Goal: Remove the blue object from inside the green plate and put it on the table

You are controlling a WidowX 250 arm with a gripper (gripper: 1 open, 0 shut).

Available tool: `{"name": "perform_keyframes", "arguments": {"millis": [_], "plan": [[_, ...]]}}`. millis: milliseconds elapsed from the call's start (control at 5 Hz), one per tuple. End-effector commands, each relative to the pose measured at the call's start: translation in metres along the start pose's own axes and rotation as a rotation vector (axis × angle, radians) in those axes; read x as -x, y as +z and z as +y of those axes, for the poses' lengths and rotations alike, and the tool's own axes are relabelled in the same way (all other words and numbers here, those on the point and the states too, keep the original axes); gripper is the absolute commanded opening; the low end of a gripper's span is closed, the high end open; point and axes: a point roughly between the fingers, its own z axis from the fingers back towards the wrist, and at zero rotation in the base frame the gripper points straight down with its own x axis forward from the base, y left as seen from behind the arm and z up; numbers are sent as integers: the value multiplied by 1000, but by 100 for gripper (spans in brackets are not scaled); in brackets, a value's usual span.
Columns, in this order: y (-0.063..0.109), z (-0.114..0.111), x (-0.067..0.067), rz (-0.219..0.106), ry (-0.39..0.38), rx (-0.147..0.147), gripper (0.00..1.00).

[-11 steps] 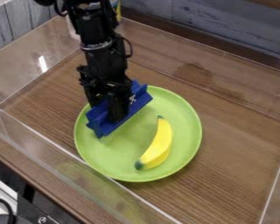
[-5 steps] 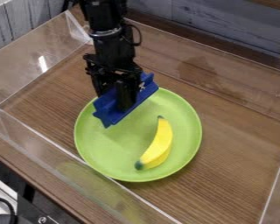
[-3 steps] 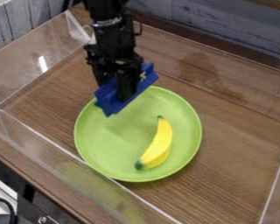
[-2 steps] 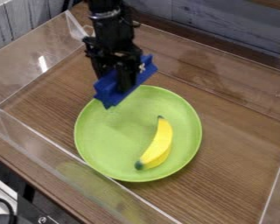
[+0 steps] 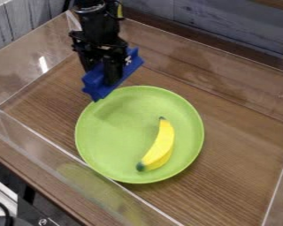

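The blue object (image 5: 109,78), a dark blue elongated block, hangs tilted in my gripper (image 5: 106,72), which is shut on it. It is lifted over the plate's upper-left rim, partly above the brown wood-grain table (image 5: 215,75). My black arm comes down from the top left, and its fingers cover the block's middle. The lime-green plate (image 5: 114,132) lies on the table below and to the right of the block.
A yellow banana (image 5: 158,146) lies in the plate's right half. Clear acrylic walls (image 5: 26,53) border the table on the left, front and right. Bare wood shows left of and behind the plate.
The gripper has carried the blue block up and to the left, from over the plate's upper-left part to its upper-left rim. The banana and plate have stayed put.
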Motion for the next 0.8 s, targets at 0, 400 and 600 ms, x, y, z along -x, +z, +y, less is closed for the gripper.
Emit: {"name": "perform_keyframes", "arguments": {"millis": [0, 400, 600], "plan": [[9, 11, -11, -50, -8, -28, 0], [-1, 20, -14, -45, -17, -31, 0], [-6, 23, -16, -43, -22, -30, 0]]}}
